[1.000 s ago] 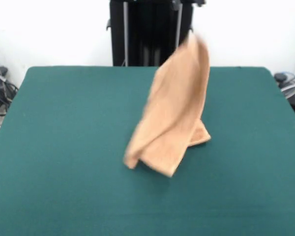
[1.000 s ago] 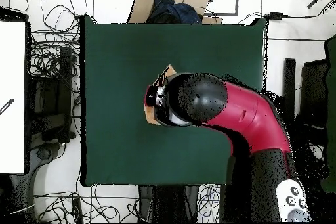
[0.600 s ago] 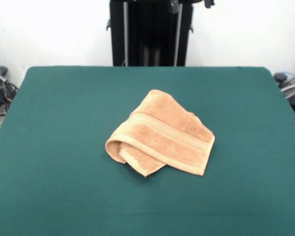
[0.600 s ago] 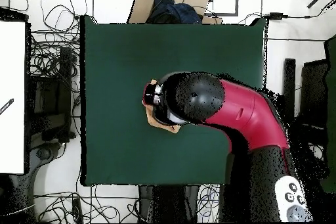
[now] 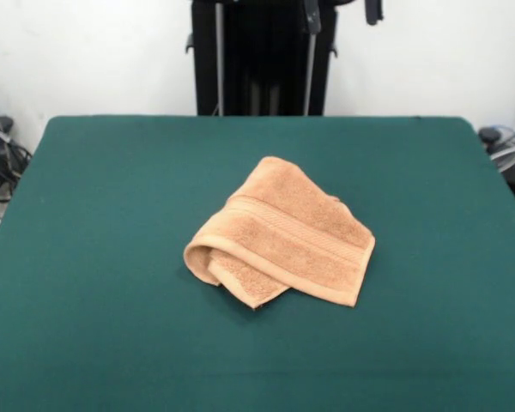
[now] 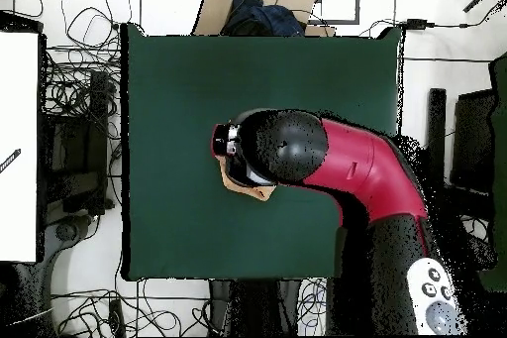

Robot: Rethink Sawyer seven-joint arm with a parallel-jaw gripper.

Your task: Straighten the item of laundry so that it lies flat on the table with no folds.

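The towel (image 5: 281,233) is lying doubled over near the middle of the green surface (image 5: 103,215), nothing gripping it, so folds are remaining; the jaws' tips are barely showing above, width impossible to tell

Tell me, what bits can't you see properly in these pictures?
- Gripper: in the front view only its tips show at the top edge; the edge cuts off the rest, so open or shut is unclear.
- Towel: in the overhead view the arm covers nearly all of it.
- Towel's underside and inner layers: hidden by its own folds in the front view.
- Any tag: none can be made out.
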